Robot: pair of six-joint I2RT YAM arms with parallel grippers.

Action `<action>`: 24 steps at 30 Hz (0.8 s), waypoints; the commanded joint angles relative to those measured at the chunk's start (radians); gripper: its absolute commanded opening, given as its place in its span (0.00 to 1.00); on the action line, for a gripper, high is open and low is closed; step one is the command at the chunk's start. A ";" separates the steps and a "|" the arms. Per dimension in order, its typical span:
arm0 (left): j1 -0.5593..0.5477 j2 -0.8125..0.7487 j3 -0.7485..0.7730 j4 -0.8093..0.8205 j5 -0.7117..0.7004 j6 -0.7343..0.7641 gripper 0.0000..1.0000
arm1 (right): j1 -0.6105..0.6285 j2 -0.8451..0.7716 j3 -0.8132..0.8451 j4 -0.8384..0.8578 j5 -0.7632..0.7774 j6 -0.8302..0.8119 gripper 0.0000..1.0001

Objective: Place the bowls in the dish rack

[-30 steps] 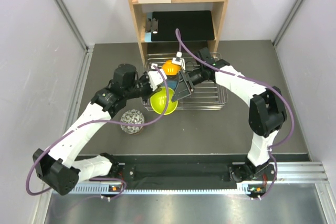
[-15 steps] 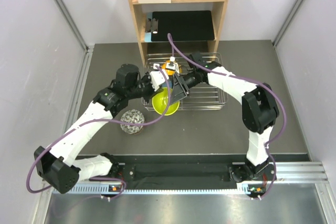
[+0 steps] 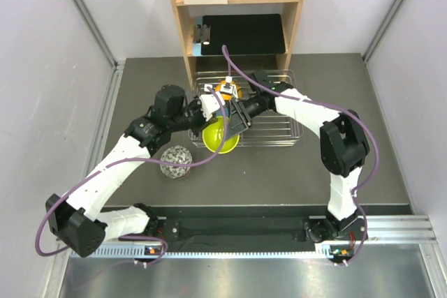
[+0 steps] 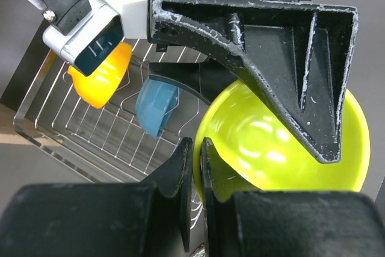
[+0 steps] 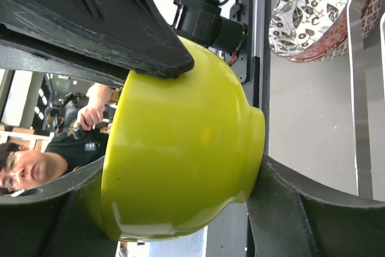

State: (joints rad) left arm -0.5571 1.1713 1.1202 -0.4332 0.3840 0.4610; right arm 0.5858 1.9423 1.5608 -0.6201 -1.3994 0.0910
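Note:
The lime-green bowl [image 3: 221,137] hangs tilted at the front left edge of the dish rack [image 3: 279,134]. My left gripper [image 4: 195,145] is shut on its rim, one finger inside and one outside. My right gripper [image 5: 180,176] spans the same bowl [image 5: 180,148], one finger against the foot and the other at the rim. In the left wrist view a right finger [image 4: 271,28] lies across the bowl's mouth [image 4: 283,148]. An orange bowl [image 3: 225,89] and a blue bowl [image 4: 156,109] stand in the rack. A patterned bowl [image 3: 176,162] sits on the table to the left.
A wooden shelf unit [image 3: 237,5] stands behind the rack, with a black board [image 3: 244,33] on its lower shelf. The right half of the rack holds bare tines. Grey walls close in both sides of the table.
My right gripper has moved left onto the lime-green bowl and narrowed from wide open until its fingers meet the bowl. The left gripper has kept its hold on the rim.

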 commanded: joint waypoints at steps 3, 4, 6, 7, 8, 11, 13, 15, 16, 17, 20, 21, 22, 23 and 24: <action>-0.003 -0.016 0.016 0.082 0.018 -0.005 0.00 | 0.012 0.009 0.059 0.017 -0.127 -0.023 0.50; -0.004 -0.018 0.015 0.082 0.019 -0.005 0.02 | 0.012 0.010 0.061 0.016 -0.127 -0.023 0.47; -0.003 -0.019 0.012 0.082 0.023 -0.002 0.16 | 0.012 0.012 0.062 0.016 -0.125 -0.025 0.38; -0.004 -0.022 0.010 0.082 0.024 -0.001 0.34 | 0.012 0.009 0.064 0.016 -0.124 -0.027 0.35; -0.004 -0.025 0.010 0.080 0.026 -0.001 0.38 | 0.012 0.009 0.064 0.016 -0.122 -0.028 0.27; -0.004 -0.030 0.009 0.074 0.035 0.001 0.57 | 0.009 -0.002 0.065 0.016 -0.101 -0.033 0.19; -0.003 -0.033 0.004 0.074 0.035 0.002 0.59 | 0.005 -0.006 0.064 0.016 -0.089 -0.033 0.18; -0.004 -0.035 0.001 0.074 0.036 0.005 0.63 | -0.001 -0.008 0.059 0.017 -0.075 -0.036 0.16; -0.003 -0.036 0.001 0.074 0.036 0.004 0.64 | -0.001 -0.008 0.058 0.017 -0.069 -0.037 0.16; -0.004 -0.039 0.003 0.074 0.036 0.005 0.66 | -0.004 -0.009 0.056 0.017 -0.066 -0.037 0.15; -0.003 -0.045 0.004 0.073 0.030 0.002 0.67 | -0.014 -0.008 0.051 0.019 -0.046 -0.039 0.15; -0.004 -0.050 0.004 0.073 0.027 0.002 0.67 | -0.017 -0.009 0.050 0.019 -0.041 -0.040 0.15; -0.001 -0.058 0.004 0.073 0.021 -0.001 0.68 | -0.015 -0.009 0.051 0.019 -0.033 -0.042 0.15; 0.000 -0.061 0.006 0.074 0.010 -0.005 0.70 | -0.021 -0.011 0.048 0.019 -0.020 -0.042 0.14; 0.003 -0.065 0.004 0.074 0.007 -0.008 0.75 | -0.023 -0.013 0.045 0.019 -0.010 -0.043 0.14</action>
State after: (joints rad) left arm -0.5579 1.1511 1.1202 -0.4103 0.4011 0.4656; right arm 0.5766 1.9579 1.5730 -0.6250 -1.4113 0.0780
